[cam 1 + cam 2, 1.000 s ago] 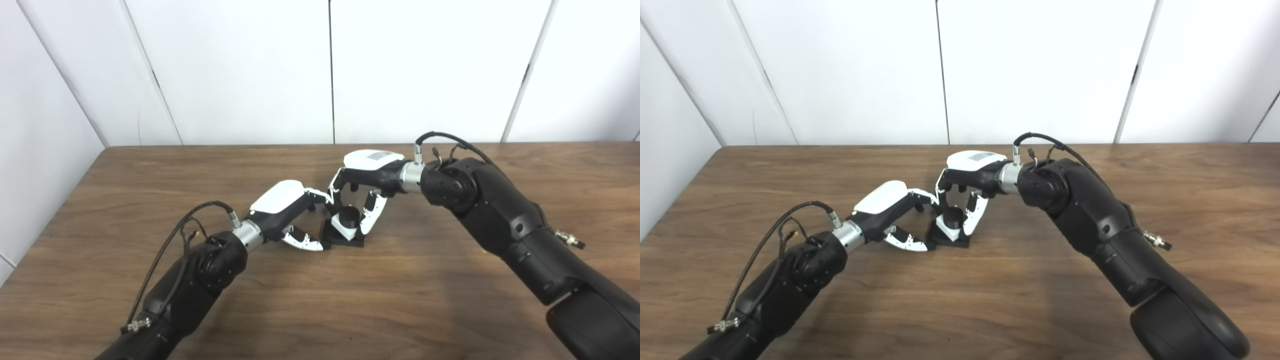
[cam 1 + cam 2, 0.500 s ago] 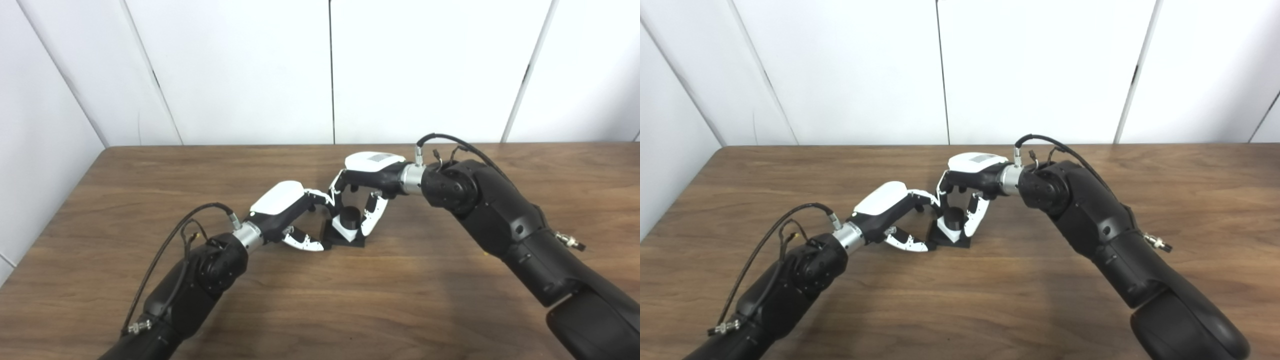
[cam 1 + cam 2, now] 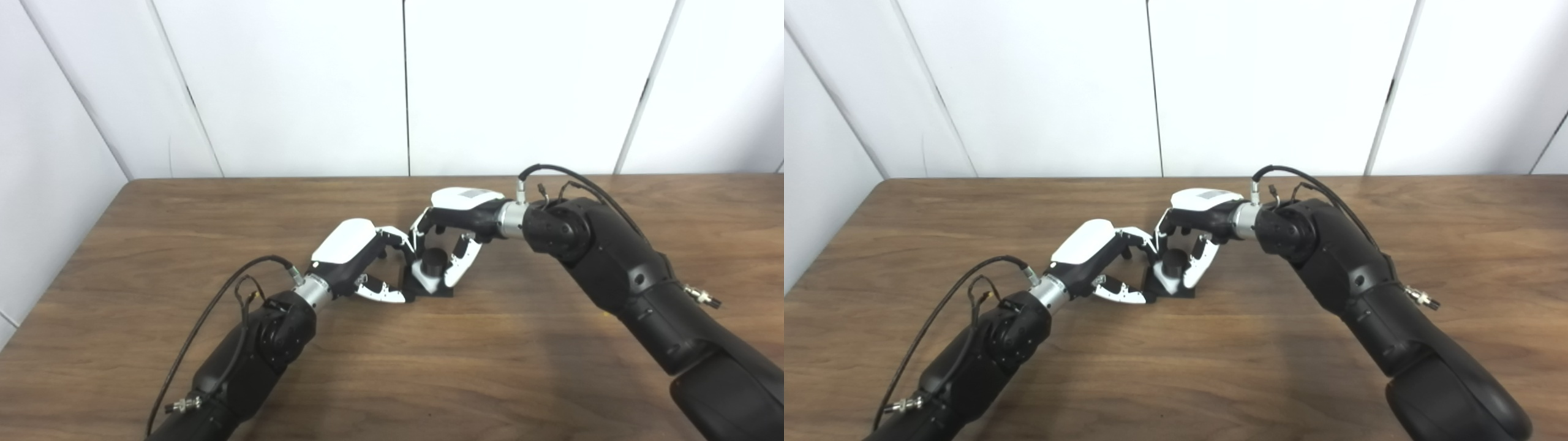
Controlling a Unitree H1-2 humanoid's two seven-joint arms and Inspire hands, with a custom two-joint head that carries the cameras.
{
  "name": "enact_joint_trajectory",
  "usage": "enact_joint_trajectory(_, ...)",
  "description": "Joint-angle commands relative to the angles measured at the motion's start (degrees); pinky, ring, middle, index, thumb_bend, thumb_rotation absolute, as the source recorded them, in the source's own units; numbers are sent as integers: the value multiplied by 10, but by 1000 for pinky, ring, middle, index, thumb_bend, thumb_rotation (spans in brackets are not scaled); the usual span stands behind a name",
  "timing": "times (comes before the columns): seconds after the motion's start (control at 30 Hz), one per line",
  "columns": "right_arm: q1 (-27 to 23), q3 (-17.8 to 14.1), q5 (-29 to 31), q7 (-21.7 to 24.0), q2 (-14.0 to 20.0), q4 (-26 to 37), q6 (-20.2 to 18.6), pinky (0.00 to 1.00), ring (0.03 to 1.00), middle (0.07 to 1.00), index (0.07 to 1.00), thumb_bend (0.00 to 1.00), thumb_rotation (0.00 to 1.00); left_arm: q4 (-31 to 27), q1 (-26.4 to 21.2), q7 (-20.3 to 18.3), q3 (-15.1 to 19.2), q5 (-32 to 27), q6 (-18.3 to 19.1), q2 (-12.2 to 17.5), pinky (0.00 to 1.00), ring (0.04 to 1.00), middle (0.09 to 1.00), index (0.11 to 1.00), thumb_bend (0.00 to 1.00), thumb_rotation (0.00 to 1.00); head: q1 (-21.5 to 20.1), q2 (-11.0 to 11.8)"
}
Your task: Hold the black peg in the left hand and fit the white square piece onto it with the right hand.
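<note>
Seating step under way at the middle of the bench [image 3: 551, 367].

Peg and piece sit together on the wood: the black peg [image 3: 433, 259] stands upright on its dark base, and the white square piece [image 3: 425, 283] already rings it, low on the shaft, with the peg's round top showing above it. The left robot hand [image 3: 367, 260] reaches in from the near left and its fingers close on the base's left edge — a steadying pinch rather than a lift. The right robot hand [image 3: 450, 236] arches over from the right, fingers curled down either side of the white piece and touching it, so it appears to grip the piece. Judged from this, the fit is nearly made — the next move calls for a twist to bring the piece square with the base and seat it fully, then a clean release without tipping the peg.
</note>
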State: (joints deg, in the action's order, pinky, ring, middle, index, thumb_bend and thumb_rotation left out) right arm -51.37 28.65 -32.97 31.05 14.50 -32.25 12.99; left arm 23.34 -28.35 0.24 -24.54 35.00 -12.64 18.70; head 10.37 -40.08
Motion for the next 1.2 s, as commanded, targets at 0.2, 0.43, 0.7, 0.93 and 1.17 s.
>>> enact_joint_trajectory(0.2, -27, -19, 5, -38, -3, 17, 3, 734, 826, 830, 899, 1000, 560, 37, 21, -26, -15, 29, 37, 8, 602, 729, 777, 491, 523, 71, 1, -1)
enact_joint_trajectory(0.43, -24, -28, 8, -47, -1, 23, -2, 728, 817, 824, 893, 1000, 562, 37, 21, -27, -14, 28, 36, 8, 609, 731, 776, 491, 523, 70, 1, -2)
enact_joint_trajectory(0.7, -23, -54, 27, -50, 4, 33, -11, 745, 847, 848, 914, 1000, 671, 35, 23, -28, -13, 27, 37, 9, 609, 725, 778, 491, 523, 71, 1, -2)
enact_joint_trajectory(0.93, 4, -137, 110, -93, 14, 39, 33, 704, 801, 864, 912, 941, 721, 34, 25, -27, -12, 25, 34, 12, 606, 728, 775, 490, 523, 72, -1, -1)
enact_joint_trajectory(1.17, 67, -185, 152, -124, 38, 67, 51, 676, 789, 856, 859, 855, 571, 29, 28, -30, -10, 22, 30, 19, 605, 725, 773, 490, 523, 73, -10, 6)
